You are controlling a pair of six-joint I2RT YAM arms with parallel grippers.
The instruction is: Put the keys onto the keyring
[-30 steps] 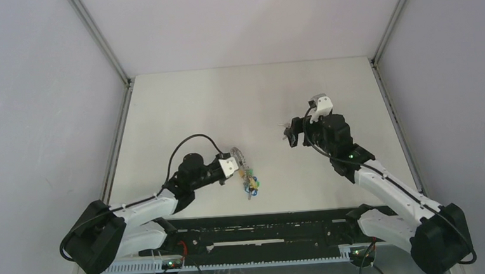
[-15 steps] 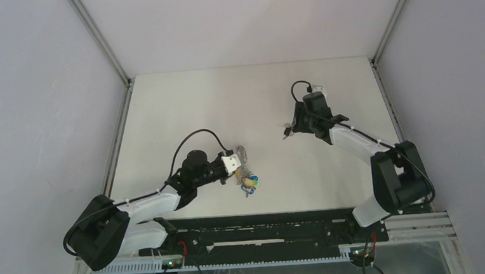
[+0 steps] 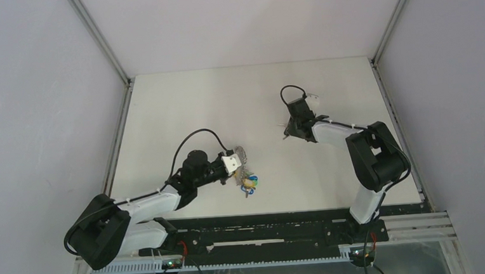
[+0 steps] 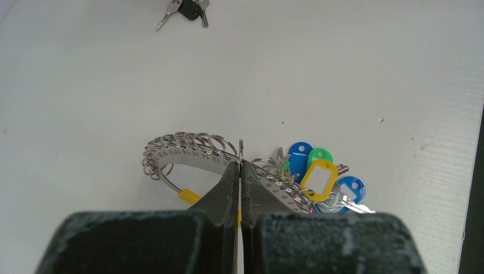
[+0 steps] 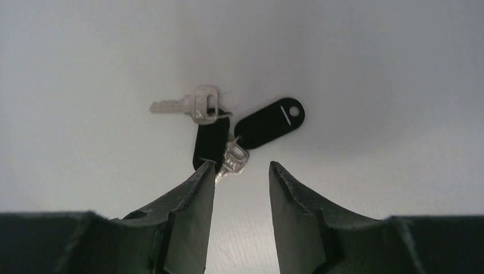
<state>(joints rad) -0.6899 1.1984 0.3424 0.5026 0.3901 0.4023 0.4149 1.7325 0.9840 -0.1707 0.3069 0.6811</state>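
Observation:
My left gripper [image 4: 240,165] is shut on the keyring [image 4: 188,153], a silvery numbered band carrying many small rings, and holds it above the table. Keys with blue, green and yellow tags [image 4: 319,177] hang on it to the right of my fingers. In the top view the left gripper [image 3: 234,166] holds the keyring [image 3: 242,155] with the coloured keys [image 3: 250,182] below it. Two black-tagged keys [image 5: 268,123] with silver blades lie on the table, also in the top view [image 3: 286,132]. My right gripper [image 5: 241,166] is open and empty, low over them, its left fingertip [image 5: 205,171] at one black tag.
The black keys also show at the top edge of the left wrist view [image 4: 185,10]. White table [image 3: 181,109] with metal rails along its left and right edges and grey walls around. A black cable tray runs along the near edge [image 3: 264,228].
My right arm has stretched out and dropped low, bringing its open gripper down to the black keys. My left gripper with the keyring has barely shifted.

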